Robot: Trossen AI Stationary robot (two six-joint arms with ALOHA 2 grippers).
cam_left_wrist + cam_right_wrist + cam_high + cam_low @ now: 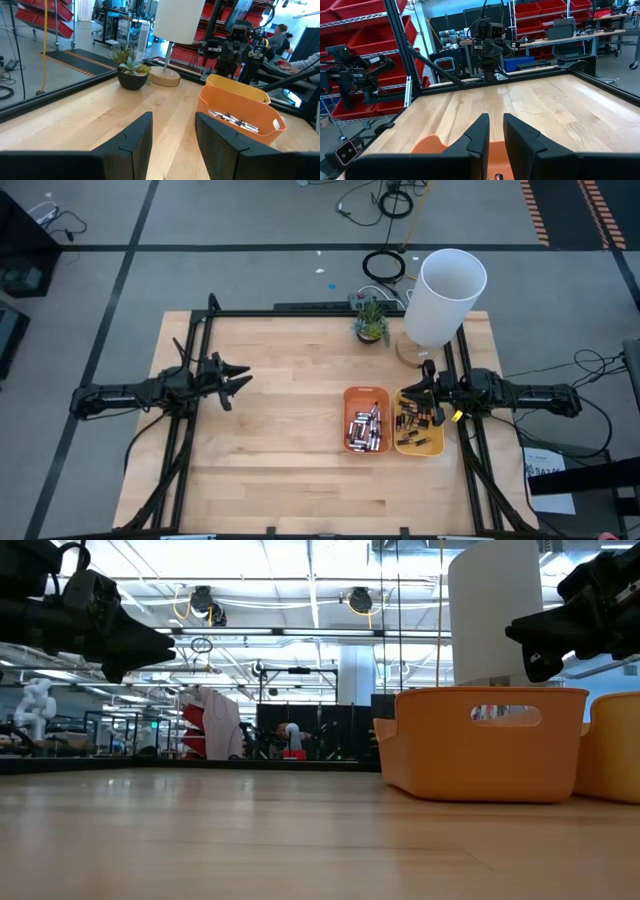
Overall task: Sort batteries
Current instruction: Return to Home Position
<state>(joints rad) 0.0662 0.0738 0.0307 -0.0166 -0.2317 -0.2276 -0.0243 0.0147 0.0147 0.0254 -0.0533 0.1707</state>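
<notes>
Silvery batteries (366,427) lie in an orange tray (349,395), and dark batteries (413,420) lie in the yellow tray (437,446) right of it. Both trays rest on the wooden table toward its right side. My right gripper (418,392) hangs level above the yellow tray, pointing toward the table's left. Its fingers stand open by a narrow gap (496,118) with nothing between them. My left gripper (240,380) hovers level near the table's left side, open and empty (173,118). It points at the orange tray (240,107), whose batteries (235,120) show over the rim.
A white cylindrical lamp shade (446,295) on a round wooden foot and a small potted plant (371,323) stand at the far right behind the trays. Black frame rails (190,430) run along both sides. Bare wood (280,430) lies between the arms. A person (282,35) sits beyond the table.
</notes>
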